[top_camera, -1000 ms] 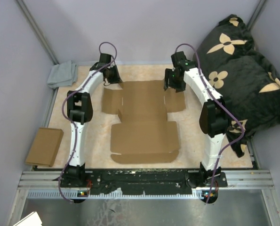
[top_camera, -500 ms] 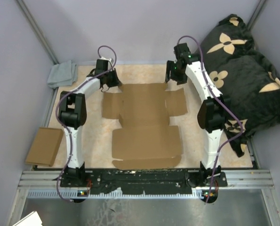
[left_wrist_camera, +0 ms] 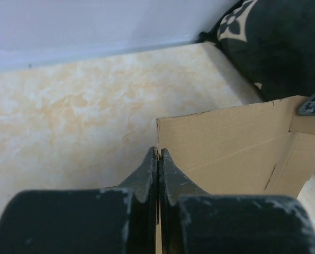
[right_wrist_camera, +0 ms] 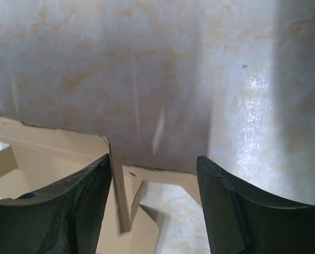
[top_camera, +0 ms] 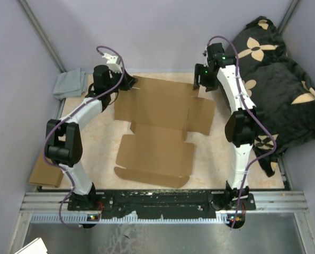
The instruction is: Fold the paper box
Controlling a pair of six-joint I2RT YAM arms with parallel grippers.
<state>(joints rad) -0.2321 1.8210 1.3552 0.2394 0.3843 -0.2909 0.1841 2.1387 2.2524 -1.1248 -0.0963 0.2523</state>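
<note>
Nearest the camera is the metal rail (top_camera: 162,198) with both arm bases on it. Just past it on the left, a small cardboard piece (top_camera: 38,173) sits at the table (top_camera: 103,153) edge, half hidden under the left arm's elbow. The paper box (top_camera: 157,153) lies open across the middle of the table, a bit skewed, with its near flap angled toward the left. At the far left corner the left gripper (top_camera: 132,83) is pressed together on the box's corner, and the wrist view shows the cardboard edge pinched right at the fingertips. At the far right corner the right gripper (top_camera: 202,86) is spread wide, straddling a flap edge without clamping it. A grey cloth (top_camera: 70,83) sits in the far left corner, well away from the box. A big black flowered cushion (top_camera: 268,79) crowds the right side, right behind the right arm. Compared with a second ago, the left gripper has closed, the left arm has swung out to the left, and the box has twisted, with its far edge pulled toward the back wall.
</note>
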